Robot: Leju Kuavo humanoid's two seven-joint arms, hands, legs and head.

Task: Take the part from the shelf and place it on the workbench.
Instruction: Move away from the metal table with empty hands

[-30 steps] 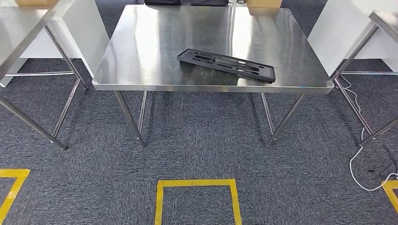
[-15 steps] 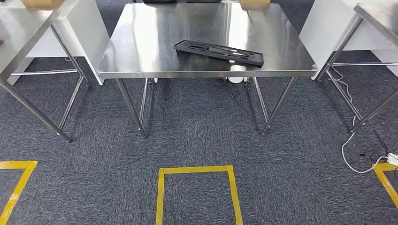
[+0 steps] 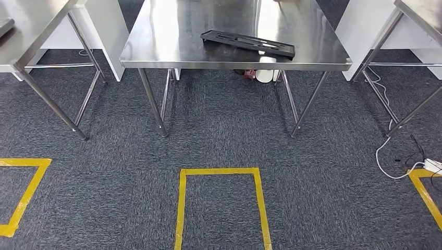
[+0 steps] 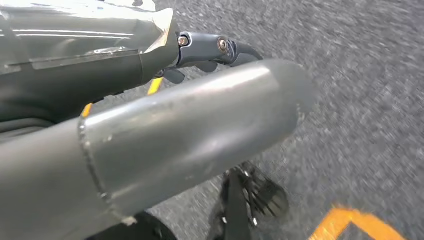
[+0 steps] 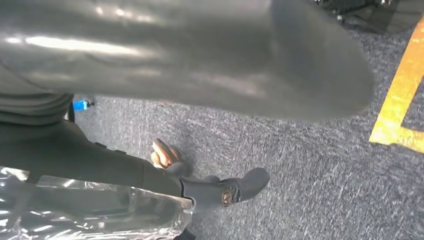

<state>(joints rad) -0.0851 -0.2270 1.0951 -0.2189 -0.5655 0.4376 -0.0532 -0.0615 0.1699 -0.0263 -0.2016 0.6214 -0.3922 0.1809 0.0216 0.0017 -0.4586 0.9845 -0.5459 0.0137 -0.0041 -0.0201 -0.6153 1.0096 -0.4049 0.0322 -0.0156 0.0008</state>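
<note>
A long black plastic part lies flat on the steel workbench, close to the workbench's front edge and toward its right-hand half, as the humanoid robot stands well back from it on grey carpet. The part's long axis runs roughly along the workbench's front edge, skewed a little, so the end toward the left of the workbench sits farther from that edge and the right end points down toward the workbench's front right corner; its slotted face is up. The robot's left hand hangs over the carpet with nothing in it, thumb and dark fingers apart; the right hand hangs likewise, holding nothing, fingers loose and apart. With the part resting on the workbench and both hands free, the placing appears done, and the step in hand looks like drawing clear. Doing that well would mean keeping both arms low and tucked, away from the workbench legs, and stepping squarely over the yellow taped square that lies on the carpet in front of the workbench, so nothing nudges the workbench and shifts the part toward the edge. A white cable trails on the carpet to the right of the workbench; feet should stay on the near side of it. A second steel table stands to the left of the workbench.
</note>
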